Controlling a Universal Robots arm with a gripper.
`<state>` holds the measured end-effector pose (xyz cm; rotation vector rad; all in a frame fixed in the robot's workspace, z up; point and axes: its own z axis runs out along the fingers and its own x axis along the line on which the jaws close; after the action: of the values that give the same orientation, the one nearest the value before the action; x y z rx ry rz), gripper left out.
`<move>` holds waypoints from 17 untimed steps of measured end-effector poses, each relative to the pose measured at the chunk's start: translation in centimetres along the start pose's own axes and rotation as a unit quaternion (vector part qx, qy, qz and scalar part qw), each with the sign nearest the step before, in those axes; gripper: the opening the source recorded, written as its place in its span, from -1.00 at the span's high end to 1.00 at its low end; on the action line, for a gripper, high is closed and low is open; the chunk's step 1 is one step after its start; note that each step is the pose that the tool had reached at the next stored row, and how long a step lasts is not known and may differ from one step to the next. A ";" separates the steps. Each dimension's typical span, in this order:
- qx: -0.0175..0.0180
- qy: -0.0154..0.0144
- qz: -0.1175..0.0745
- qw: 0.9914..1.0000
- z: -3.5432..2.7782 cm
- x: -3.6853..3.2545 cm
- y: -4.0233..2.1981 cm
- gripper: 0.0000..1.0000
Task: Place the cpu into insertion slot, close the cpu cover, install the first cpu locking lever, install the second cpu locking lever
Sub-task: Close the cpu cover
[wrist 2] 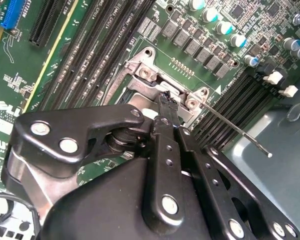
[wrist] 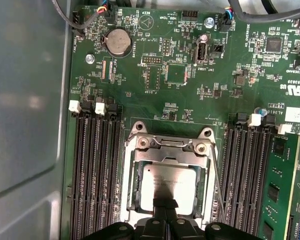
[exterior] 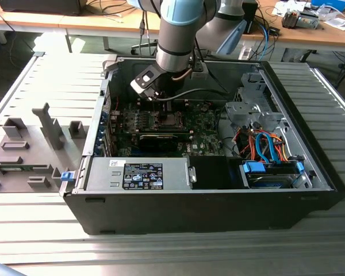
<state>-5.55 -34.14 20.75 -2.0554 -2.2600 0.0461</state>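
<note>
- The gripper [wrist: 166,204] hung low inside the computer case [exterior: 190,213], its black jaws pressed together with nothing between them.
- The cpu [wrist: 170,182] sat in the insertion slot [wrist: 136,190] on the green motherboard [wrist: 190,90].
- The cpu cover [wrist: 126,190] lay flat around the chip, its top showing through the cut-out.
- A thin wire locking lever [wrist 2: 235,127] stuck out beside the socket, between it and the memory slots [wrist: 242,175].
- Whether the fingertips touched the chip could not be told.
</note>
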 end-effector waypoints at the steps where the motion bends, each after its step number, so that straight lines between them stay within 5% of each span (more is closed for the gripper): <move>1: 0.000 0.000 0.000 1.000 0.02 0.01 -0.10 0.79; 10: 0.000 0.000 0.000 1.000 0.23 0.05 -0.53 0.79; 17: 0.000 0.000 0.000 1.000 -0.79 0.07 -0.43 0.79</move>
<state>-5.91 -34.14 21.57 -2.0556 -2.2602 0.0468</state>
